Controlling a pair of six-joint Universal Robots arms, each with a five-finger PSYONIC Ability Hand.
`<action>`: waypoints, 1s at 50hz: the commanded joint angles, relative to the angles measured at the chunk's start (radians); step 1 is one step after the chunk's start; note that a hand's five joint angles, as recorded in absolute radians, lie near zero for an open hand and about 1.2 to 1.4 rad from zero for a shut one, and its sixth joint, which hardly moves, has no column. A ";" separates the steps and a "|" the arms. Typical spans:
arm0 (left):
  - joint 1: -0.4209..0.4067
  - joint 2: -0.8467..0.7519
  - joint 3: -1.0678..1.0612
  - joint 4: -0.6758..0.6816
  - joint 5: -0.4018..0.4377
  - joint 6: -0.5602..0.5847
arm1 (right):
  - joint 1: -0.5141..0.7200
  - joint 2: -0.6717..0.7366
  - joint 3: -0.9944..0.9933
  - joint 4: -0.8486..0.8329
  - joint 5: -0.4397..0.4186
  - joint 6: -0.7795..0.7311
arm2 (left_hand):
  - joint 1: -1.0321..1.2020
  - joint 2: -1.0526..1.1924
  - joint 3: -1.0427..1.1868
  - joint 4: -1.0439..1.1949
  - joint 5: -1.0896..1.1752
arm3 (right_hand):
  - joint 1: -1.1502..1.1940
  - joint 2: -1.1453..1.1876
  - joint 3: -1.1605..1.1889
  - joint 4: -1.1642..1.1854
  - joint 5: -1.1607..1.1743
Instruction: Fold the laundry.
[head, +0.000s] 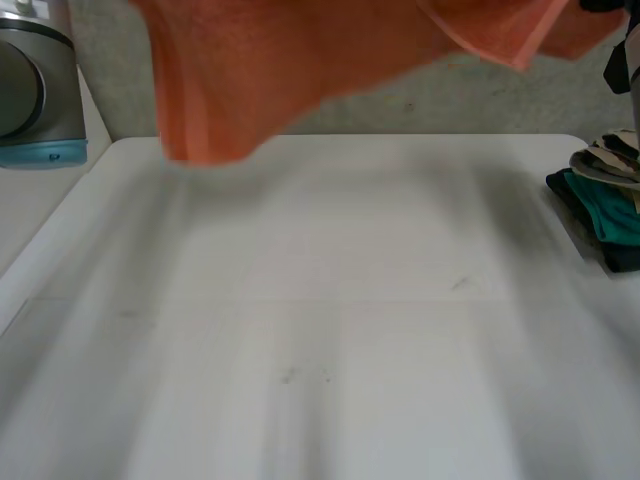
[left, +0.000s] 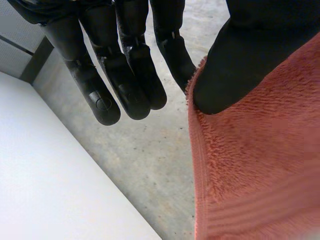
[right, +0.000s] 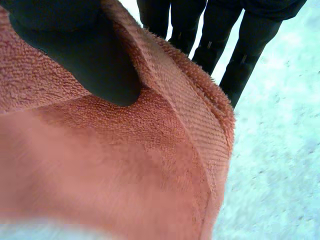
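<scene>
Far left in the head view: one grey joint of the left arm (head: 35, 90), light-blue cap at its base, beside the table's corner. Left hand (left: 250, 60) pinching one edge of the single orange terry towel (head: 300, 60), thumb flat on the nap, nearest finger tucked at the hem, the other fingers (left: 125, 80) straight and clear of the cloth. Towel held up off the one white table (head: 330, 350), slung between the two hands above its far edge, lowest at the left part. Right hand (right: 80, 55) clamped on the towel's other end, thumb pressed into the cloth beside the ribbed hem, fingers (right: 250, 50) straight down behind it. Far right on the table: one pile of clothes (head: 608, 200), seemingly three pieces, patterned on top, teal in the middle, dark below, well apart from the towel.
</scene>
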 joint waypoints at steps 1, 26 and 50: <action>0.000 0.106 -0.333 -0.011 0.088 -0.009 | -0.052 0.065 0.001 0.373 -0.174 -0.029 | 0.237 0.196 0.201 0.195 0.246 | 0.295 0.220 0.208 0.197 0.206; -0.112 0.085 -0.772 -0.018 0.129 -0.018 | -0.067 0.067 0.372 0.328 -0.149 -0.510 | 0.237 0.196 0.201 0.195 0.246 | -0.926 -1.001 -1.014 -1.024 -1.016; -0.083 0.137 -0.789 -0.019 0.131 -0.107 | -0.233 -0.266 1.164 -0.008 -0.494 -1.123 | 0.237 0.196 0.201 0.195 0.246 | -0.646 -0.721 -0.734 -0.744 -0.735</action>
